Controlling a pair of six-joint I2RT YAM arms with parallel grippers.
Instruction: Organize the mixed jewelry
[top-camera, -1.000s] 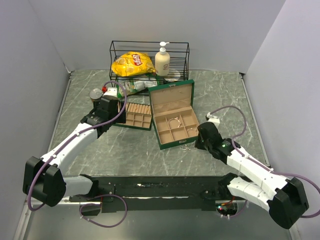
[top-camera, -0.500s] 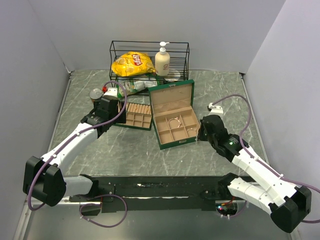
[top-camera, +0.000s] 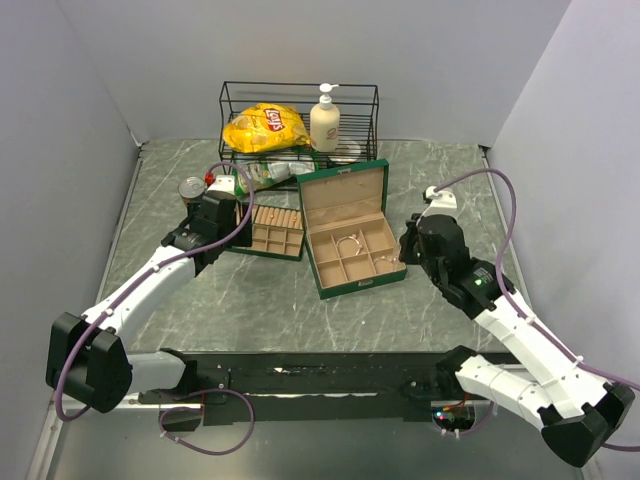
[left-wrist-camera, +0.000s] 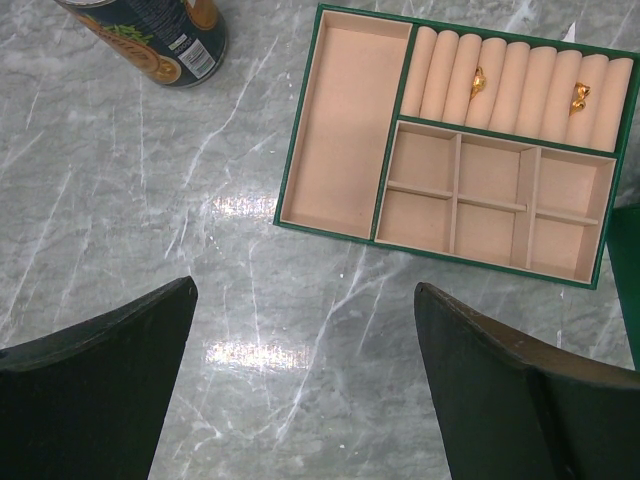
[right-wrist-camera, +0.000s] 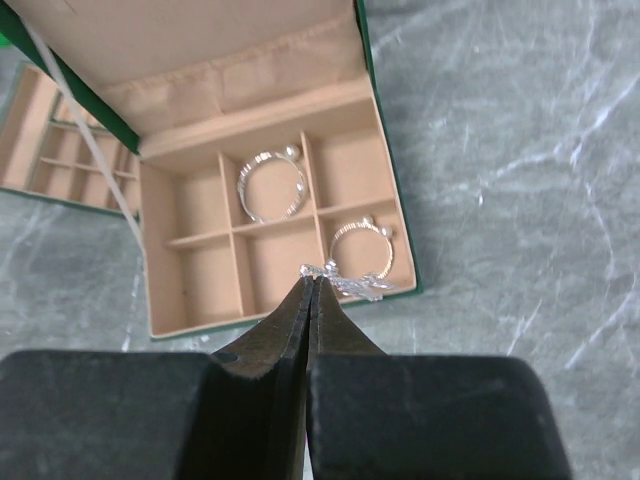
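Left claw (left-wrist-camera: 305, 290) spread wide, right claw (right-wrist-camera: 310, 282) pinched on fine chain (right-wrist-camera: 352, 284)

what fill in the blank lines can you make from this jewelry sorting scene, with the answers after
1. The right gripper is ___ on the pale chain.
2. In the green jewelry box, ___ silver hoops lie in separate compartments.
3. The left gripper hangs ___ over the table, holding nothing.
4. The two small pieces between the rolls of the divider tray are ___-coloured.
Missing words: shut; two; open; gold.
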